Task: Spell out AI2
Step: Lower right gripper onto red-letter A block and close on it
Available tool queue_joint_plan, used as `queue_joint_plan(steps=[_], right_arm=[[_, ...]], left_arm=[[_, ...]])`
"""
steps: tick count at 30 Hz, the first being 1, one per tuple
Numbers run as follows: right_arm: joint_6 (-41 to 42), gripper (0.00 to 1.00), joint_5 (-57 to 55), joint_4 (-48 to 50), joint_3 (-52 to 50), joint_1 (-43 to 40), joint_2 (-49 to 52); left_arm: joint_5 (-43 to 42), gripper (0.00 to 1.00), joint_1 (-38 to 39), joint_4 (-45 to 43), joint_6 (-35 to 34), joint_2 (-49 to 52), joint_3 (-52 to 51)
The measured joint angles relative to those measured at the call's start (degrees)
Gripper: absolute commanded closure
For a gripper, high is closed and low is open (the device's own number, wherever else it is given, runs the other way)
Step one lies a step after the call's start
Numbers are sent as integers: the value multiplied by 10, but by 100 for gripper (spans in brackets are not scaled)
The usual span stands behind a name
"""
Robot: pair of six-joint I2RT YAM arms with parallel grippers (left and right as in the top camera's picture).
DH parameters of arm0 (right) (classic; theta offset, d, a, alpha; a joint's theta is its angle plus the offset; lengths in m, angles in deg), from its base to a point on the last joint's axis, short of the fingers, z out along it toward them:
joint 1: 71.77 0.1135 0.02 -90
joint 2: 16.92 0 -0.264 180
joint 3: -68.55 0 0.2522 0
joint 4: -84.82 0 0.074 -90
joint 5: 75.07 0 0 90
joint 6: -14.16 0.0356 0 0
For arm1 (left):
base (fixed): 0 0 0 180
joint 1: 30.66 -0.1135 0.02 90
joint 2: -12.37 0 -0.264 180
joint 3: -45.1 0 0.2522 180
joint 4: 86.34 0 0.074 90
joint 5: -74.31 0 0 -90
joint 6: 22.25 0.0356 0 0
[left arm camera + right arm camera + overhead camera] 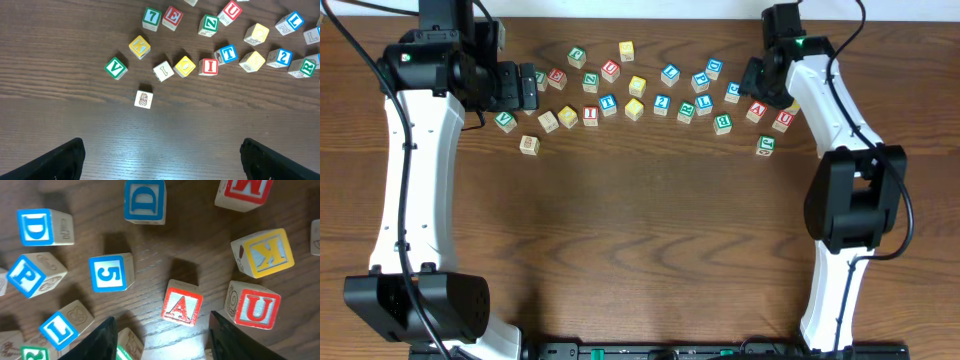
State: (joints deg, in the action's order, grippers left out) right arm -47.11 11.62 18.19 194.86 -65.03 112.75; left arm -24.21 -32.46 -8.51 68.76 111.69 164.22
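Clearly the right gripper [167,342] is half open and empty; the red A block [181,302] lies just ahead between its fingers [102,342], slightly skewed. Likely a light, rigid wooden cube with smooth painted faces: pinch two opposite flat sides. U block [256,309] crowds beside it. The left gripper [170,165] gapes wide, I block [208,66] well ahead.

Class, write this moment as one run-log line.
right hand: open, over red A block, not gripping | left hand: open, empty, over table | word: not started
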Motion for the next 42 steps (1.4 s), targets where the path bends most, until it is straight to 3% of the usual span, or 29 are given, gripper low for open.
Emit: queue_joint_plan(steps=[30,42], right_arm=[[14,55,-11,-2,0,-16,53],[9,67,-10,1,0,-16,76]], left_arm=[[0,2,0,0,0,0,0],[0,2,0,0,0,0,0]])
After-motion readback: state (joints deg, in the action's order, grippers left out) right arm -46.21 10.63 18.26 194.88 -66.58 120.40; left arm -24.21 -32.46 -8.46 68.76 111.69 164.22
